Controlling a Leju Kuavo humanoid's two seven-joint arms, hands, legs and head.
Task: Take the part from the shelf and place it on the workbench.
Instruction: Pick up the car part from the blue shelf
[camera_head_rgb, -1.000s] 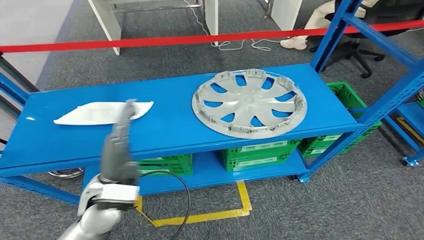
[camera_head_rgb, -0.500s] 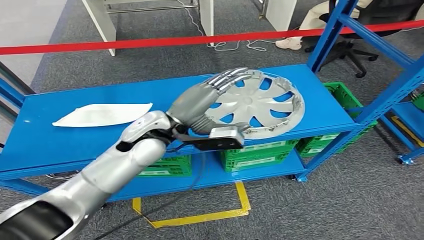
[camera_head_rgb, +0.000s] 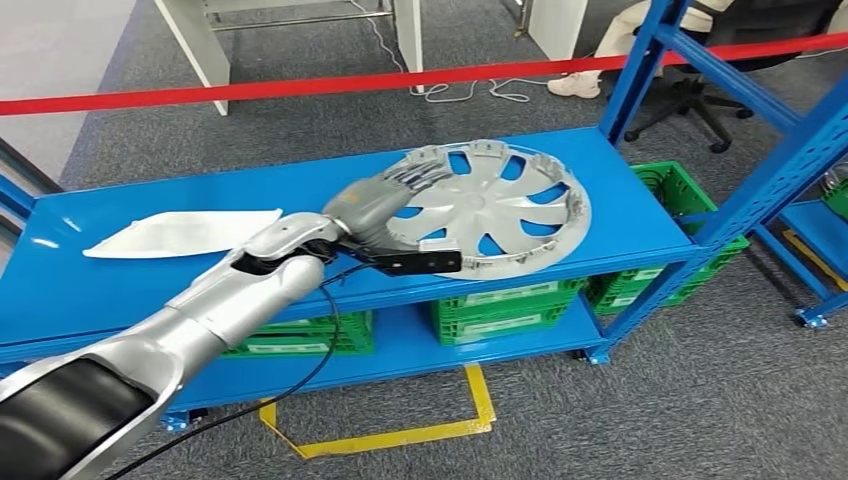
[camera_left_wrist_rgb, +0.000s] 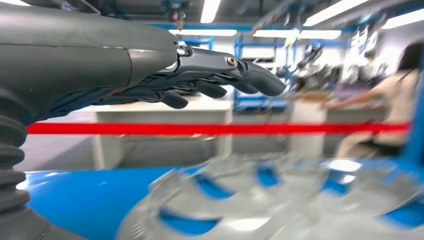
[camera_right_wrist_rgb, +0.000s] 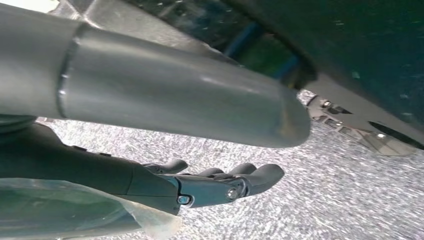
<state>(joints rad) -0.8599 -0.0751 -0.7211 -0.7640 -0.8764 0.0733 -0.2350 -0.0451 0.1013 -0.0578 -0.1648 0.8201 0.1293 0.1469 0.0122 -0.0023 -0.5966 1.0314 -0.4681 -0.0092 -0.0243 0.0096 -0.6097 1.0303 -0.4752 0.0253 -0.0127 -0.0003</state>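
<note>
Left hand (camera_head_rgb: 385, 205) above hubcap (camera_head_rgb: 500, 210)

You have one silver wheel cover (camera_head_rgb: 492, 210) at the centre of the head view, lying on one blue shelf unit (camera_head_rgb: 120, 290). One white flat part (camera_head_rgb: 180, 232) lies at the left of that frame. You can count three stacks of green crates: two (camera_head_rgb: 505, 310) (camera_head_rgb: 300, 335) under the top shelf in the lower middle, and one (camera_head_rgb: 690, 200) at the right. One red barrier tape (camera_head_rgb: 300, 87) crosses the upper part. One yellow floor marking (camera_head_rgb: 400, 435) sits at the bottom centre. One office chair (camera_head_rgb: 720, 100) stands at the upper right, with one seated person (camera_head_rgb: 640, 30) there. Two robot hands show: the left (camera_head_rgb: 385, 200) in the centre, the right (camera_right_wrist_rgb: 210, 182) in the right wrist view.
</note>
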